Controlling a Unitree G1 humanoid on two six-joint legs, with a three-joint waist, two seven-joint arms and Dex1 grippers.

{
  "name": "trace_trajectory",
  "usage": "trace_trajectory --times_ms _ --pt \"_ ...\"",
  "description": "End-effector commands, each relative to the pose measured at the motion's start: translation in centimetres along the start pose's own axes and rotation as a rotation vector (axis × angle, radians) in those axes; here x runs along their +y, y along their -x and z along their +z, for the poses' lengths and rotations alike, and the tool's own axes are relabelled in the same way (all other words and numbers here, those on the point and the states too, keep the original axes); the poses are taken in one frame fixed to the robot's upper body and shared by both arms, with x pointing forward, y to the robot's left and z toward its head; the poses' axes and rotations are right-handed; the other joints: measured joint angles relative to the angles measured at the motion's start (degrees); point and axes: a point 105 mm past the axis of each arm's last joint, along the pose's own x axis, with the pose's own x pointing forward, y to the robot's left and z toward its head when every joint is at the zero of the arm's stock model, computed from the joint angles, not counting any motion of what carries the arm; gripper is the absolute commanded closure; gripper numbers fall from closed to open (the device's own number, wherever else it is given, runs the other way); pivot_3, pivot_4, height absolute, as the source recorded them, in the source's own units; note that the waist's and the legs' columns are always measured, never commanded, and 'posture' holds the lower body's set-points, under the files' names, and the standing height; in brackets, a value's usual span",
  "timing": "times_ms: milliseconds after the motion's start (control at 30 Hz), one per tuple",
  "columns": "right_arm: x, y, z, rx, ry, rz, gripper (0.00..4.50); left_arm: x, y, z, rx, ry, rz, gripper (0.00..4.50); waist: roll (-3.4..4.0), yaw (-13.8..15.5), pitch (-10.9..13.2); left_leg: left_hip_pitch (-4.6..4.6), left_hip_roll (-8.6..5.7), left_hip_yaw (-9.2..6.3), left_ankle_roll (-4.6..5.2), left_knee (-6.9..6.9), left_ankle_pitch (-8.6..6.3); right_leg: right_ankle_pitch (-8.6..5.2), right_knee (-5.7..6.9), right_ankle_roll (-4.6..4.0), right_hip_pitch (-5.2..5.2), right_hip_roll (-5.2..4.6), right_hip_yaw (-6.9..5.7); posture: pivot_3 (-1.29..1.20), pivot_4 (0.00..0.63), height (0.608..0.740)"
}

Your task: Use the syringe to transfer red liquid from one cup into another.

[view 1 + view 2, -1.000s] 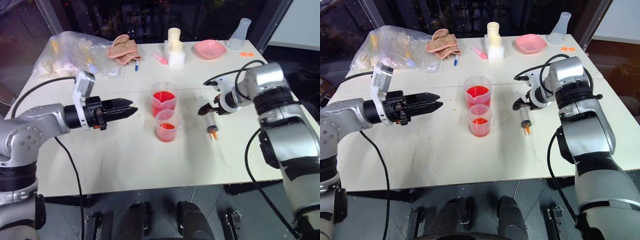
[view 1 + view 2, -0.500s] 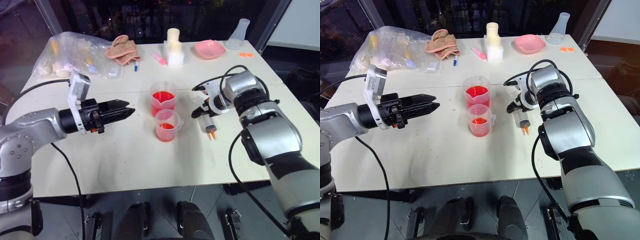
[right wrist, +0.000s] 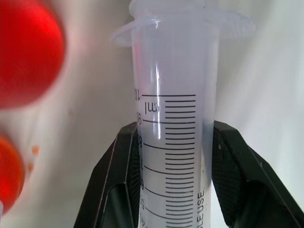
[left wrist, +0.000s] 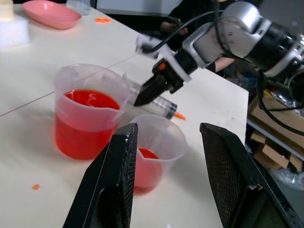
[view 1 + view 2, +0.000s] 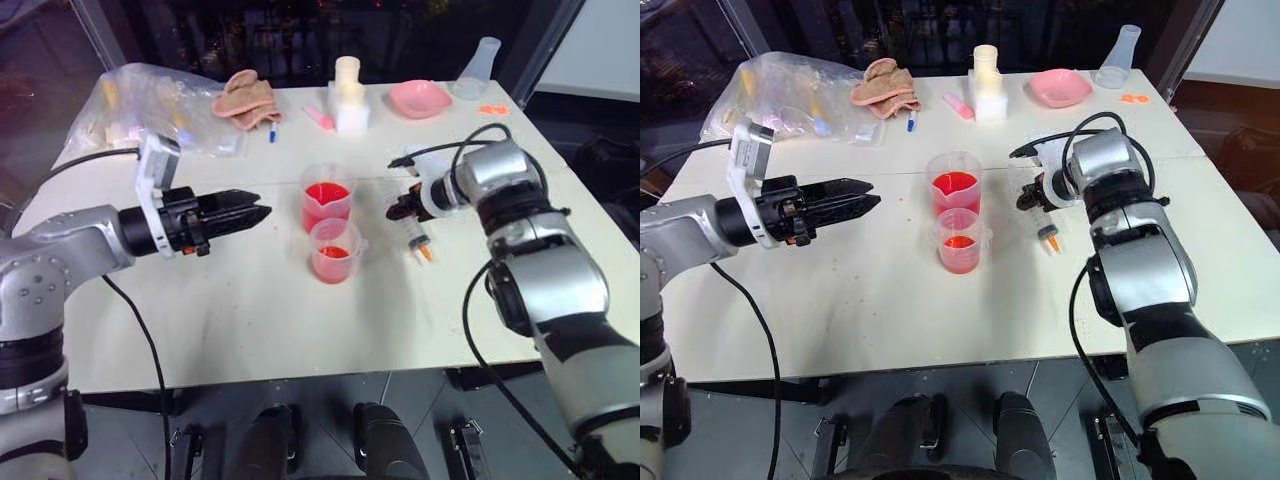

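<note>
Two clear cups of red liquid stand mid-table: a larger cup (image 5: 327, 200) and, just in front of it, a smaller cup (image 5: 334, 252). To their right lies the syringe (image 5: 417, 238), its orange tip (image 5: 426, 252) pointing toward the table's front. My right gripper (image 5: 400, 208) is shut on the syringe barrel (image 3: 173, 142), with a finger (image 3: 118, 190) pressed on each side over the black marks. My left gripper (image 5: 262, 212) hovers left of the cups, pointing at them, open and holding nothing. In the left wrist view, its fingers (image 4: 114, 190) frame the smaller cup (image 4: 159, 142).
Along the table's far side are a clear plastic bag (image 5: 150, 105), a tan cloth (image 5: 245, 95), a white block with a bottle (image 5: 350, 100), a pink dish (image 5: 420, 97) and a clear flask (image 5: 480, 65). A pink marker (image 5: 320, 117) lies beside the block.
My right gripper has closed on the syringe barrel, its wrist has rolled, and the syringe has shifted slightly toward the far side. The left gripper has stayed where it was.
</note>
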Motion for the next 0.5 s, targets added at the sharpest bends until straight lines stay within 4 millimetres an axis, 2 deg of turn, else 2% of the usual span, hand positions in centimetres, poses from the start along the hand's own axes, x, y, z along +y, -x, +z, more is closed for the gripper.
trace_trajectory --times_ms 33,100,167,233,400,500 --pt "0.9 3.9 4.8 -0.363 0.153 -0.027 3.06 0.0 0.1 1.6 -0.033 -0.048 -0.011 2.32 0.00 0.2 0.0 -0.02 0.01 -0.06 0.00 0.02 0.00 0.00 0.00 0.00 0.02 0.01 -0.03 0.00 0.150 0.740" --pt "1.6 5.9 6.0 -0.518 0.173 -0.034 3.06 0.1 0.1 1.9 -0.037 -0.054 -0.015 2.32 0.00 0.2 0.0 -0.02 -0.01 -0.04 0.00 0.02 0.00 0.01 0.02 0.02 -0.01 0.00 -0.02 0.00 0.150 0.740" --pt "2.9 8.9 8.2 -0.763 0.171 -0.034 3.06 0.4 0.0 2.4 -0.040 -0.065 -0.019 2.32 0.00 0.1 0.0 -0.02 0.00 -0.03 -0.01 0.02 0.01 0.02 0.03 0.05 -0.01 0.01 -0.02 0.00 0.150 0.740" --pt "4.0 11.0 9.4 -0.931 0.159 -0.022 3.06 0.6 -0.1 2.9 -0.048 -0.069 -0.027 2.32 0.00 -0.2 0.0 -0.01 0.05 -0.01 -0.04 0.01 0.03 0.03 0.07 0.05 -0.04 0.07 -0.01 0.00 0.150 0.740" --pt "7.1 13.1 10.6 -1.147 0.070 0.110 3.06 0.9 -0.2 3.3 -0.039 -0.087 -0.040 2.32 0.00 -0.1 0.0 0.09 0.10 -0.02 -0.07 0.00 0.05 0.02 0.22 0.05 -0.03 0.10 0.01 0.00 0.150 0.740" --pt "9.1 13.2 10.9 -1.247 0.020 0.211 3.06 1.0 -0.1 4.0 -0.044 -0.097 -0.047 2.32 0.00 -0.1 0.0 0.09 0.09 -0.04 -0.06 0.02 0.05 0.02 0.25 0.05 -0.03 0.10 0.02 0.00 0.150 0.740"
